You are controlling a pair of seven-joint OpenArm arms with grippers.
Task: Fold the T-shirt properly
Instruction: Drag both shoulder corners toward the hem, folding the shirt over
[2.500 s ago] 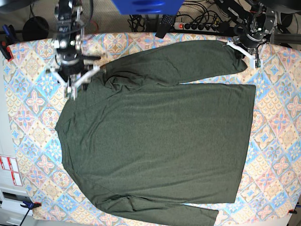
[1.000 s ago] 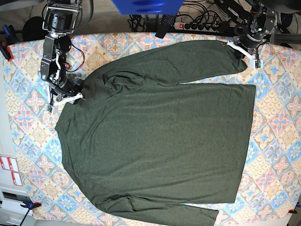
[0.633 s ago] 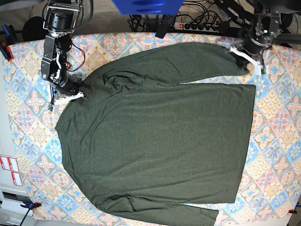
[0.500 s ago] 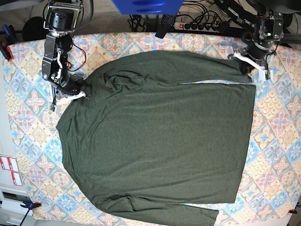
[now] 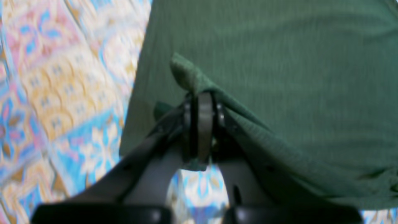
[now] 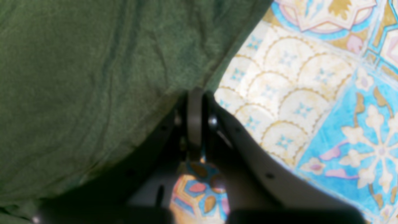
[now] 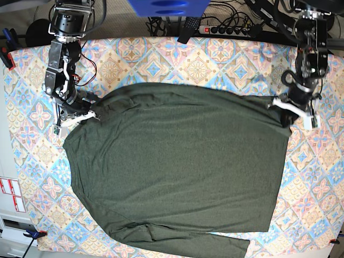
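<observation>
The dark olive T-shirt [image 7: 177, 161] lies flat across the patterned tablecloth [image 7: 317, 177]. Its far sleeve is drawn in over the body, and its near sleeve [image 7: 204, 244] lies along the front edge. My left gripper [image 7: 293, 110], on the right of the base view, is shut on the sleeve end at the shirt's right edge. The left wrist view shows its fingertips [image 5: 200, 124] pinching a ridge of green knit [image 5: 279, 62]. My right gripper [image 7: 75, 116] is shut on the shoulder edge at the shirt's left. The right wrist view shows its fingertips [image 6: 194, 124] closed on the cloth's border [image 6: 93, 77].
A power strip [image 7: 226, 29] and cables lie behind the table's far edge, beside a blue object [image 7: 166, 6]. A red clamp [image 7: 5, 56] holds the cloth at the far left corner. Bare cloth shows along the far side [image 7: 199, 64] and the right side.
My left gripper has carried the far sleeve's end down from the far right corner toward the shirt's right edge, so the sleeve now lies over the body. My right gripper has come down and shut on the shoulder edge.
</observation>
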